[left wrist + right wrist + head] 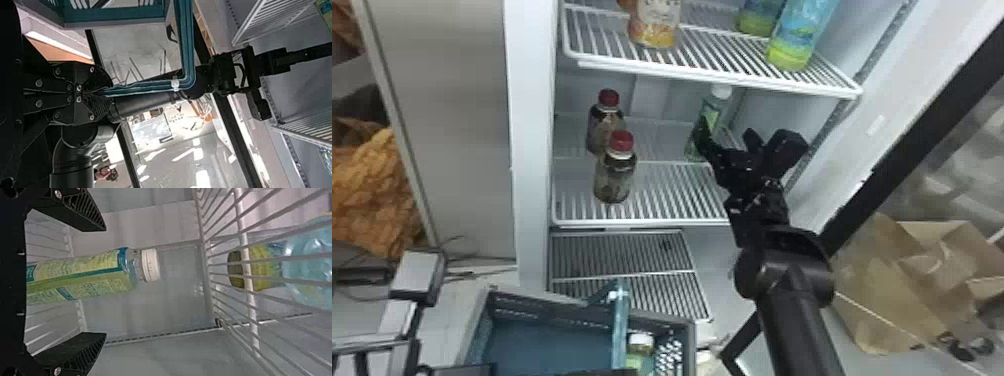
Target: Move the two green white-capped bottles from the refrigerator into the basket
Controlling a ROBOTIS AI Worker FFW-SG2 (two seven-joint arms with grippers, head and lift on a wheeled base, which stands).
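In the head view my right gripper (748, 134) is at the middle shelf's right side, beside an upright green white-capped bottle (713, 112). In the right wrist view, the open right gripper (105, 282) has that bottle (82, 276) between its spread fingers, with gaps on both sides. Another white-capped green bottle (640, 345) stands inside the basket (547, 345), right of its raised handle (620, 320). At the bottom edge, by the handle's near end, is my left gripper (604, 372); the left wrist view has the left gripper (92, 93) shut on the teal handle (143, 88).
Two red-capped bottles (614, 175) stand on the left of the middle shelf (672, 192). The upper shelf (722, 55) holds several bottles, including a blue-and-green one (794, 45) above my right gripper. The refrigerator's open door frame (897, 115) slants along the right, with a paper bag (892, 295) beyond.
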